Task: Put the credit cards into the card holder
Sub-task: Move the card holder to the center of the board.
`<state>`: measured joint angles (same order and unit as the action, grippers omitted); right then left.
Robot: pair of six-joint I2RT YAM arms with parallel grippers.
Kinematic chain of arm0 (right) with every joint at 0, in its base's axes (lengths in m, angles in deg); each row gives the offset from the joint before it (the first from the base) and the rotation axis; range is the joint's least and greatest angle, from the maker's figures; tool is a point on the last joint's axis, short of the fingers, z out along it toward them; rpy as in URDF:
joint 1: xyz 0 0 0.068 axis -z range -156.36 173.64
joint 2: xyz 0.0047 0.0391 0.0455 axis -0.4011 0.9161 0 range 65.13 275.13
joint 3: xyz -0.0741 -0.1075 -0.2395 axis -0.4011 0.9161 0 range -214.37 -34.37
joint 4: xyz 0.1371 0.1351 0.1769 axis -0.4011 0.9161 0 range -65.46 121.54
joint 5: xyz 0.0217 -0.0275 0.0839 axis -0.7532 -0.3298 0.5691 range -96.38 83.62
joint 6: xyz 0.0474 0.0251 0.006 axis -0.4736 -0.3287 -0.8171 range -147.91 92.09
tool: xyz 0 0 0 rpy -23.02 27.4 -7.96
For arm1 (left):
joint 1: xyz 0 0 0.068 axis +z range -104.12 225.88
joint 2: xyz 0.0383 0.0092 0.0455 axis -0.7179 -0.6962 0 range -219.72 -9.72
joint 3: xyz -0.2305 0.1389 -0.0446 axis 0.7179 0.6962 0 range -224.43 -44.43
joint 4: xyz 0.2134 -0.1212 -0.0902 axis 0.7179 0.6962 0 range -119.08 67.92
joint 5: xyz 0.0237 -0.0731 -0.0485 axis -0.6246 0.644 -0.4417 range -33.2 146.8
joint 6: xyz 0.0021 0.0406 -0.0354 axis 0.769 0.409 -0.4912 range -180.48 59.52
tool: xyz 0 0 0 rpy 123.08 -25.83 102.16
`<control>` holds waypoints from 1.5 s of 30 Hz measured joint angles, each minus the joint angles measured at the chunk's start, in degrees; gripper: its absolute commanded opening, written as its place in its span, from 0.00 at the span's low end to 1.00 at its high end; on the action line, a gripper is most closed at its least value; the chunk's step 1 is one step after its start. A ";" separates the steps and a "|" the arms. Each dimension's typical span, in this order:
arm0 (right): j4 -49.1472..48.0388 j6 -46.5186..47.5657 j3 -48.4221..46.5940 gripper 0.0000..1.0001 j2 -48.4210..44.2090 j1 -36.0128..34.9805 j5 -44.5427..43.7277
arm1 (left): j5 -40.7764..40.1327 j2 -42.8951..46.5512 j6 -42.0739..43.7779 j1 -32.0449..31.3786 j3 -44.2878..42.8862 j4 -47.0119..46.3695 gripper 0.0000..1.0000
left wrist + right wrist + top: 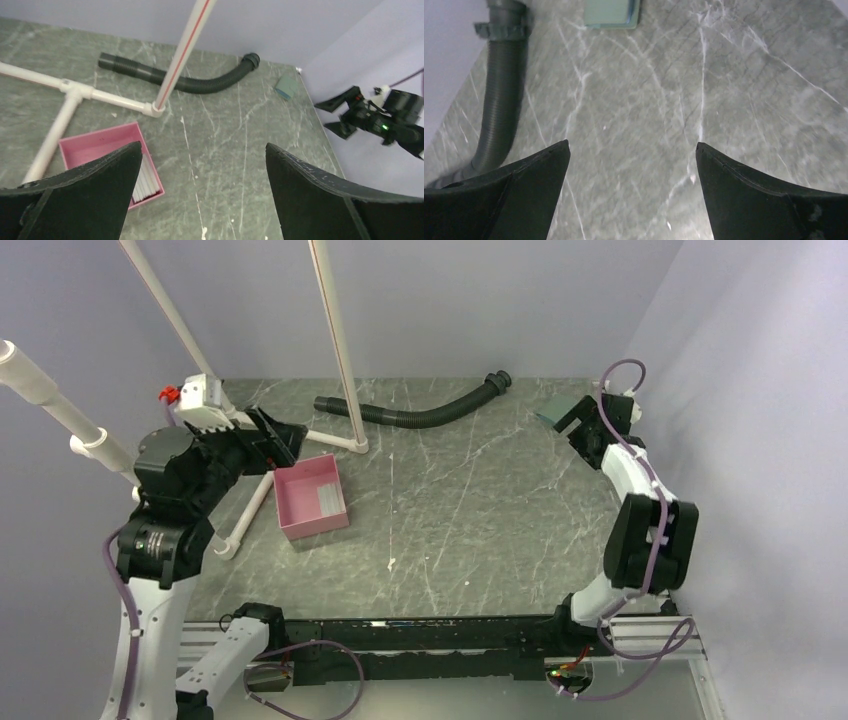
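Lying flat on the table [734, 100] at the top edge of the right wrist view, the card holder [613, 12] looks thin, light and slippery, best pinched at one edge, while the right hand [632, 144] and the left hand [203, 145] both gape empty.

Pink box [316, 523], black hose [420, 418], white pipes [337, 340].

Dark grey marbled surface [480, 510] with white veins, enclosed at the back and right by plain pale lilac walls [450, 300], under soft, even light; a white pipe frame [335, 340] stands on the surface's back left part.
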<state>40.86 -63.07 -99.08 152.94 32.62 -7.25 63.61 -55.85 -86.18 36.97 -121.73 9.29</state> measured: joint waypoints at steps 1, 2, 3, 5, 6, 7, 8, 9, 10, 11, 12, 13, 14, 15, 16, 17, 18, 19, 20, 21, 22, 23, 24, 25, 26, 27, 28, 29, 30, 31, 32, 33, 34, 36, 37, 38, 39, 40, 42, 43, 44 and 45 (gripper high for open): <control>-1.75 -1.20 0.07 0.97 2.47 1.14 0.98 | 1.05 -0.31 -0.15 0.00 0.48 0.04 0.99; -3.65 -2.40 0.07 0.97 4.81 2.25 2.19 | 2.36 -0.66 -0.50 0.00 1.22 0.07 0.99; -5.22 -3.30 0.07 0.97 6.64 3.04 3.08 | 3.19 -0.96 -0.61 0.00 1.73 0.11 0.99; -8.50 -5.40 0.04 0.95 10.99 4.66 4.83 | 5.51 -1.40 -0.96 0.00 2.91 0.09 0.99; -9.46 -6.16 0.04 0.94 12.41 5.11 5.18 | 6.84 -1.64 -1.11 0.00 3.52 0.11 0.99; -10.47 -7.19 0.04 0.92 13.92 5.55 5.73 | 8.28 -1.84 -1.20 0.00 4.15 0.15 0.99; -11.10 -8.07 -0.22 0.91 15.34 5.90 6.10 | 9.57 -2.23 -1.38 0.00 4.72 0.15 0.99; -11.50 -8.94 -0.87 0.90 16.74 6.21 6.43 | 11.26 -2.60 -1.51 0.00 5.44 0.15 0.99; -11.89 -9.75 -1.90 0.89 18.21 6.38 6.56 | 12.00 -2.82 -1.57 0.00 5.86 0.13 1.00; -12.59 -10.58 -3.06 0.89 19.65 6.45 6.73 | 13.27 -2.97 -1.60 0.00 6.54 0.13 0.98; -13.44 -11.23 -3.89 0.88 20.74 6.45 6.86 | 14.40 -3.17 -1.62 0.00 7.17 0.20 0.97; -14.60 -12.17 -5.05 0.88 22.16 6.45 6.88 | 15.34 -3.32 -1.68 0.00 7.65 0.20 0.96; -15.54 -12.79 -5.70 0.86 23.08 6.45 6.93 | 16.28 -3.54 -1.81 0.00 7.93 0.31 0.95; -16.85 -13.60 -6.36 0.85 24.15 6.43 6.99 | 17.38 -3.78 -1.88 0.00 8.24 0.26 0.95; -17.99 -14.27 -6.93 0.83 25.18 6.40 7.15 | 18.36 -4.04 -2.01 0.00 8.48 0.26 0.94; -18.95 -15.10 -7.72 0.80 26.47 6.43 7.28 | 19.43 -4.35 -2.16 0.00 8.74 0.15 0.93; -19.78 -15.87 -8.74 0.77 27.89 6.47 7.39 | 20.57 -4.55 -2.43 0.00 9.07 -0.02 0.93; -20.44 -16.57 -9.88 0.76 29.49 6.54 7.43 | 21.66 -4.79 -2.64 0.00 9.51 -0.37 0.93; -21.05 -17.29 -11.08 0.76 31.10 6.62 7.54 | 22.84 -5.05 -3.06 0.00 10.05 -0.72 0.94; -21.51 -17.97 -11.98 0.75 32.39 6.71 7.61 | 24.02 -5.22 -3.67 -0.02 10.71 -1.25 0.94; -23.06 -18.91 -13.00 0.74 33.79 6.84 8.07 | 24.96 -5.40 -4.07 -0.02 11.32 -1.60 0.94; -23.65 -19.39 -13.70 0.72 34.51 6.86 8.04 | 25.83 -5.51 -4.59 -0.02 12.04 -1.99 0.95; -24.06 -20.00 -14.60 0.70 35.41 6.93 8.26 | 26.49 -5.57 -5.09 -0.04 12.61 -2.27 0.95; -24.30 -20.46 -15.82 0.67 36.46 7.02 8.63 | 27.06 -5.62 -5.51 -0.13 13.22 -2.51 0.95; -24.41 -20.94 -17.55 0.63 37.79 7.08 8.81 | 27.56 -5.64 -5.75 -0.24 13.62 -2.62 0.95; -24.74 -21.16 -18.86 0.59 38.86 7.13 8.92 | 27.96 -5.73 -6.12 -0.42 13.90 -2.93 0.95; -24.98 -21.49 -20.17 0.56 40.02 7.13 8.92 | 28.15 -5.84 -6.47 -0.63 14.03 -3.23 0.95; -25.16 -21.86 -21.29 0.53 41.07 7.13 8.98 | 28.39 -6.05 -6.56 -0.96 14.05 -3.50 0.95; -25.16 -22.03 -22.34 0.49 41.88 7.13 8.98 | 28.52 -6.32 -6.62 -1.29 14.05 -3.82 0.95; -24.94 -22.05 -23.45 0.43 42.69 7.06 8.98 | 28.55 -6.62 -6.67 -1.55 14.05 -3.96 0.95; -24.74 -21.81 -24.37 0.36 43.41 6.91 8.94 | 28.55 -6.99 -6.67 -1.90 14.05 -4.09 0.94; -24.28 -21.40 -25.22 0.27 44.00 6.64 8.87 | 28.52 -7.45 -6.64 -2.21 14.05 -4.24 0.94; -23.61 -20.87 -26.05 0.18 44.52 6.47 8.79 | 28.50 -7.85 -6.62 -2.45 14.05 -4.37 0.94; -23.39 -19.52 -27.06 0.04 44.85 6.12 8.87 | 28.46 -9.03 -6.58 -2.95 14.05 -4.59 0.94; -23.34 -18.47 -27.28 0.00 44.65 5.81 8.83 | 28.39 -9.77 -6.58 -3.19 14.05 -4.70 0.94; -23.32 -17.42 -27.21 0.00 44.37 5.55 8.87 | 28.30 -10.38 -6.58 -3.39 14.05 -4.72 0.93; -23.78 -16.50 -26.34 0.00 43.76 5.16 8.87 | 28.24 -10.93 -6.58 -3.54 14.05 -4.72 0.93; -24.22 -15.56 -24.72 0.00 42.71 4.70 8.98 | 28.09 -11.67 -6.58 -3.78 14.08 -4.76 0.93; -24.83 -13.68 -19.34 0.00 38.88 3.56 9.51 | 27.82 -12.59 -6.67 -4.22 14.47 -5.38 0.92; -24.83 -12.50 -15.47 0.00 35.95 2.71 9.90 | 27.80 -13.00 -6.75 -4.61 15.21 -6.27 0.92; -24.52 -11.58 -12.07 0.00 33.22 1.81 10.21 | 27.80 -13.29 -6.97 -4.98 15.85 -6.84 0.92; -24.68 -10.45 -7.32 0.00 29.42 0.55 10.40 | 27.78 -13.55 -7.21 -5.53 16.79 -7.76 0.92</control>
<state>16.18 -73.52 -106.40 182.36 33.16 3.16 91.39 -69.40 -93.39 31.44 -104.94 1.54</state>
